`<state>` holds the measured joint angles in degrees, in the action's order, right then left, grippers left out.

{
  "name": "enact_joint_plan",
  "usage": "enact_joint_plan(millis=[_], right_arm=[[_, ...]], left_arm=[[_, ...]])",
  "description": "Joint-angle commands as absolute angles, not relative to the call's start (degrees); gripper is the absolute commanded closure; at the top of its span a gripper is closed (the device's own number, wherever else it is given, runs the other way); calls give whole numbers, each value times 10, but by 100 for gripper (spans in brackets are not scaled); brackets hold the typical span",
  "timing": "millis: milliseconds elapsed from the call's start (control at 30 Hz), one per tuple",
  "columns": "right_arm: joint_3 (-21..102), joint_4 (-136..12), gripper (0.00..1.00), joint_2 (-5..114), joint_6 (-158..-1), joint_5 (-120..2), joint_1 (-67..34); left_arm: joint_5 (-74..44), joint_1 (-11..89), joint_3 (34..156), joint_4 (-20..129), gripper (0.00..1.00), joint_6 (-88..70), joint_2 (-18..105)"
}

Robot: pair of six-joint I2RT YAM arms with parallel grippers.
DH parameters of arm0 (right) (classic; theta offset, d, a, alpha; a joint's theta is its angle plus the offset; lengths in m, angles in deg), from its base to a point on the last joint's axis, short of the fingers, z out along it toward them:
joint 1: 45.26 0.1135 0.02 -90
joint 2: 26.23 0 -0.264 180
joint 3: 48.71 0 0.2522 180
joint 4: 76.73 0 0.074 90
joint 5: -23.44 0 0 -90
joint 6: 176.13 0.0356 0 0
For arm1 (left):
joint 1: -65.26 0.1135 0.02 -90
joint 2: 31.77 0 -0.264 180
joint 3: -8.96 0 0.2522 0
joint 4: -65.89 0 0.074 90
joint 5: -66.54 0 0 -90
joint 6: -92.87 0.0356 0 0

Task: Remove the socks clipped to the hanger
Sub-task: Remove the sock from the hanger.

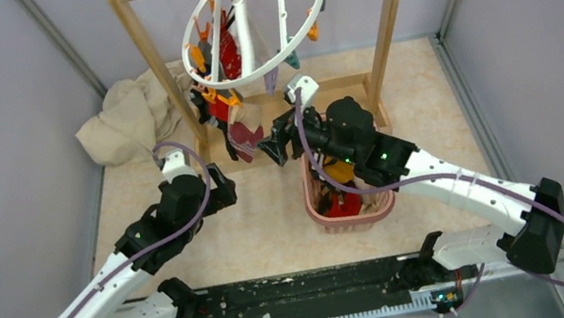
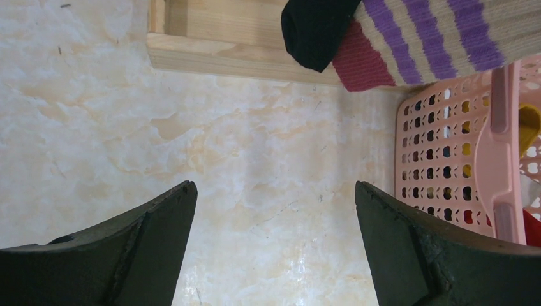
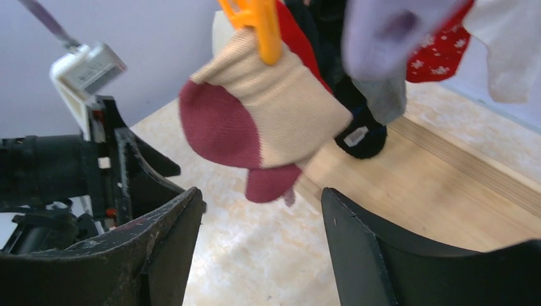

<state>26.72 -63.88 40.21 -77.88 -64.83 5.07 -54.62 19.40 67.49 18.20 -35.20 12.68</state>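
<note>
The white ring hanger (image 1: 256,25) hangs tilted from the wooden rack's top bar. Several socks (image 1: 236,119) stay clipped under its left side: red, black, and beige with maroon. In the right wrist view an orange clip (image 3: 258,25) holds the beige and maroon sock (image 3: 255,121), with black, grey and red socks behind it. My right gripper (image 3: 261,197) (image 1: 275,147) is open just below that sock, not touching it. My left gripper (image 2: 274,188) (image 1: 221,191) is wide open over the tabletop, with a black sock tip (image 2: 316,29) and a purple-striped sock (image 2: 415,38) ahead and above.
A pink lattice basket (image 1: 317,205) (image 2: 440,146) under the right arm holds red and yellow socks. The wooden rack's base bar (image 2: 217,54) lies ahead of the left gripper. A beige cloth heap (image 1: 124,116) sits at the back left. Grey walls enclose the table.
</note>
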Motion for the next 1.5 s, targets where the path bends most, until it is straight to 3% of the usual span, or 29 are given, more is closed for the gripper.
enact_joint_plan(millis=[0,600,900,933,1467], right_arm=[[325,-697,31,430,-804,-653,85],[386,-689,26,541,-817,-768,95],[388,-701,85,539,-806,-775,82],[390,-699,97,538,-807,-775,81],[450,-549,100,470,-806,-673,38]], left_arm=[[-532,196,657,180,1,-374,122],[-514,196,654,190,1,-366,119],[-480,196,656,222,1,-339,105],[-471,196,655,234,1,-333,105],[-407,196,636,366,1,-262,114]])
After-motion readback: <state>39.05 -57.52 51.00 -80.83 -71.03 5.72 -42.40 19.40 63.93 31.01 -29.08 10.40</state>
